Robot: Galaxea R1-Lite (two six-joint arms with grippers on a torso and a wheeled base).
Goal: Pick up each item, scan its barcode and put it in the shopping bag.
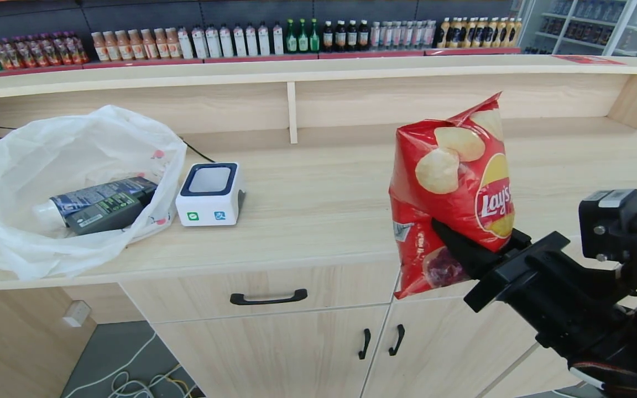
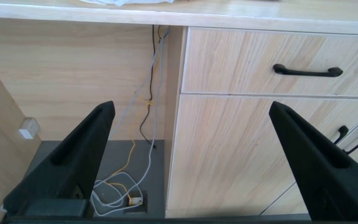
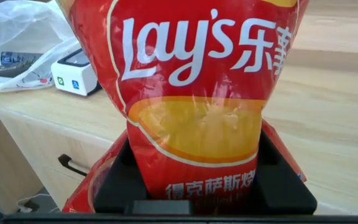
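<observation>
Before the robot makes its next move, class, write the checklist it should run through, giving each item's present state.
1. Hold of right pincer on chip bag: ok, clamped low on it.
2. Where the barcode sits on the chip bag: cannot tell.
3. Window of scanner uncovered, facing up: ok.
4. Bare counter between chip bag and scanner: ok.
5. Mouth of shopping bag open: ok, a bottle lies inside.
6. Idle left pincer out of the way: ok, open, facing the cabinet front.
</observation>
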